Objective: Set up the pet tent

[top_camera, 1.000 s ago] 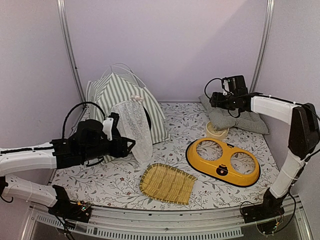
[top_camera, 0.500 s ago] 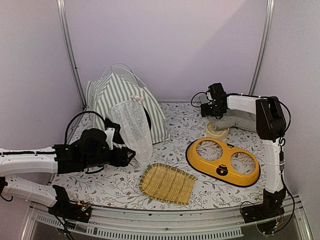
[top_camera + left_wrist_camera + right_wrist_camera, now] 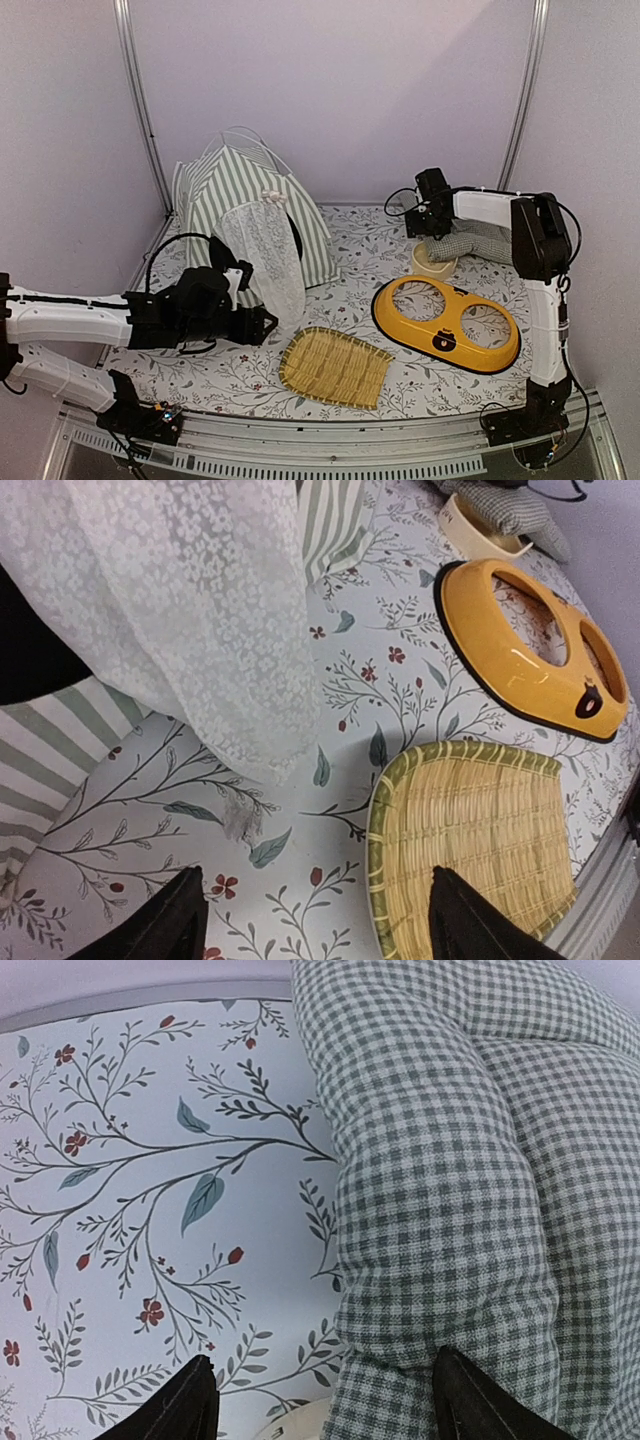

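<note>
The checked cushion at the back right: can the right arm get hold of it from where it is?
Probably yes. The right gripper hangs open right at the cushion, one fingertip over its fabric and the other over the flowered mat. Nothing shows between the fingers and the cushion.

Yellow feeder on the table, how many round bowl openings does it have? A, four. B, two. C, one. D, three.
B: the yellow feeder shows two round holes side by side in its top.
</note>
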